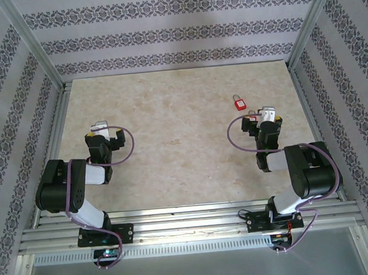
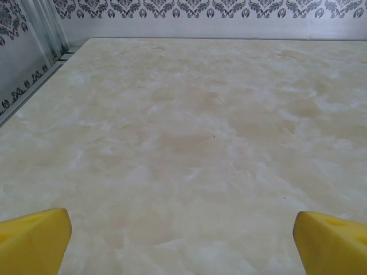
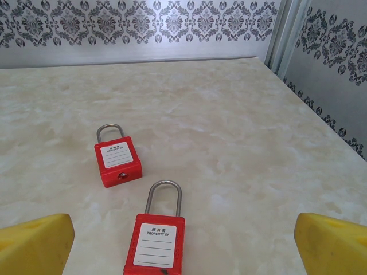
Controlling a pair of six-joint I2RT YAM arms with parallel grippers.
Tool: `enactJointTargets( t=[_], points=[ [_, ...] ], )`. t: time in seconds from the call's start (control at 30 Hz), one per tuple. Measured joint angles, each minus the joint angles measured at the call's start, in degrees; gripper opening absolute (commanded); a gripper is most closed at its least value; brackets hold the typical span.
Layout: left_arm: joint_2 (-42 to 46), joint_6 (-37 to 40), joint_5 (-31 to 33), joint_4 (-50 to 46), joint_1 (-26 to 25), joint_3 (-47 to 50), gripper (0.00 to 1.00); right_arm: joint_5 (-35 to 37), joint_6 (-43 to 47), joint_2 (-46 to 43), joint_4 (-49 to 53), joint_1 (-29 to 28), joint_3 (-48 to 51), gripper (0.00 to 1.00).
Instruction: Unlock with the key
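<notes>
**Over the near padlock: the right claw is the one in reach**

Directly above the near padlock [image 3: 153, 243] hangs the right claw [image 3: 183, 246], its yellow fingers spread wide to either side of the red body and holding nothing. The padlock lies flat on the bench [image 3: 246, 137], label up. Its long axis runs almost straight away from the claw, with the steel shackle at the far end and the keyway end toward the wrist, cut off by the wrist view's lower edge. A second padlock [image 3: 117, 160] lies beyond the near padlock and to its left, apart from it, shackle also pointing away. Its near face carries a small dark spot, too small to call a key or a keyway.

The left claw [image 2: 183, 246] is well to the left of the near padlock, over bare bench, equally wide open and empty. By my reading the right arm should take the lock, closing across the body's short width.
</notes>
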State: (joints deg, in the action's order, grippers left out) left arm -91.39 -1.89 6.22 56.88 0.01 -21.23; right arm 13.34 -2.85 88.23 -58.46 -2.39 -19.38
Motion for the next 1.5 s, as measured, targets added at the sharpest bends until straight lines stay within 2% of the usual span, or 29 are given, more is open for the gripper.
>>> enactJointTargets(
  t=[0.6,0.93,1.03,1.17,1.23,1.33,1.5],
  points=[
    [0.2,0.0,0.1,-0.2,0.0,0.0,1.00,-0.2,0.1,-0.1,0.0,-0.6,0.1,0.98],
    [4.7,0.0,0.5,-0.9,-0.2,3.4,1.00,0.8,1.7,-1.1,-2.9,-2.6,3.5,0.98],
    [9.2,0.5,1.4,-3.4,-1.5,3.5,1.00,3.3,3.4,-4.0,-2.3,-4.9,4.6,0.98],
    [18.9,-0.6,3.5,-14.6,-4.0,0.3,1.00,7.0,6.4,-15.2,3.9,-10.8,3.7,0.98],
    [24.2,-3.6,3.1,-24.2,-4.2,-4.2,0.99,7.9,6.2,-22.4,11.0,-14.1,0.9,0.98],
    [30.6,-9.3,1.0,-38.2,-4.2,-11.6,1.00,6.2,2.0,-29.7,24.4,-16.6,-6.3,0.98],
    [35.1,-17.1,0.0,-63.3,-4.1,-23.8,1.00,2.7,-6.4,-33.6,40.5,-19.6,-12.5,0.98]
  ],
)
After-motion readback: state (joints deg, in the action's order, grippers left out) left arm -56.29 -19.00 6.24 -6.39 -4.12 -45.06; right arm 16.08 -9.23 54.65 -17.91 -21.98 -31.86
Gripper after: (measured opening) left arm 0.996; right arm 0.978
